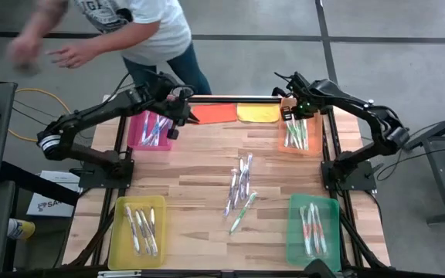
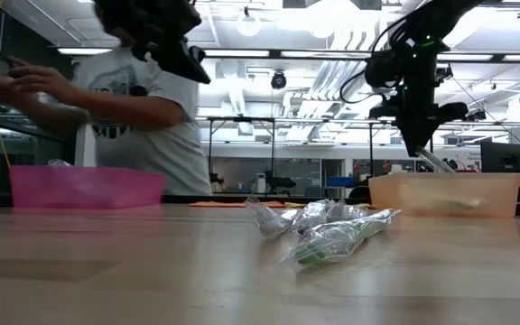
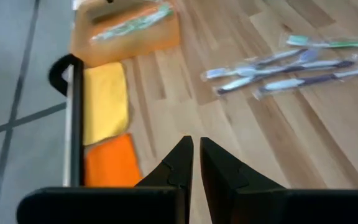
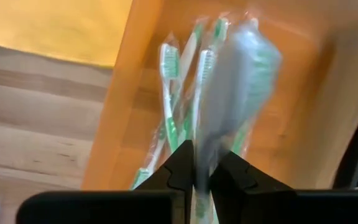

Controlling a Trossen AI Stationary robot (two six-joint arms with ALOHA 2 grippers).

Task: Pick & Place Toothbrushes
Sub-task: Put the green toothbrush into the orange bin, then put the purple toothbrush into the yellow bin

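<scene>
Several wrapped toothbrushes [image 1: 240, 179] lie loose at mid-table, a green one [image 1: 243, 211] nearest the front. More lie in the pink tray [image 1: 149, 131], the orange tray [image 1: 300, 133], the yellow tray [image 1: 137, 230] and the green tray [image 1: 312, 229]. My right gripper [image 1: 288, 116] hangs over the orange tray's far left corner, shut on a wrapped toothbrush [image 4: 235, 81]. My left gripper [image 1: 178, 117] hovers at the pink tray's far right corner, shut, with nothing between its fingers [image 3: 182, 152]. My right gripper pinches one end of the wrapped toothbrush [image 4: 204, 146] between its two fingertips, coming from above and pointing steeply down. The toothbrush hangs slanted below the fingers [image 2: 436, 162] and reaches down into the orange tray [image 4: 135, 93], over the green toothbrushes lying there.
An orange cloth [image 1: 213, 113] and a yellow cloth [image 1: 259, 113] lie flat at the table's far edge between the two far trays. A person [image 1: 141, 27] stands beyond the far left corner, hands reaching left. Bare wood lies around the central pile.
</scene>
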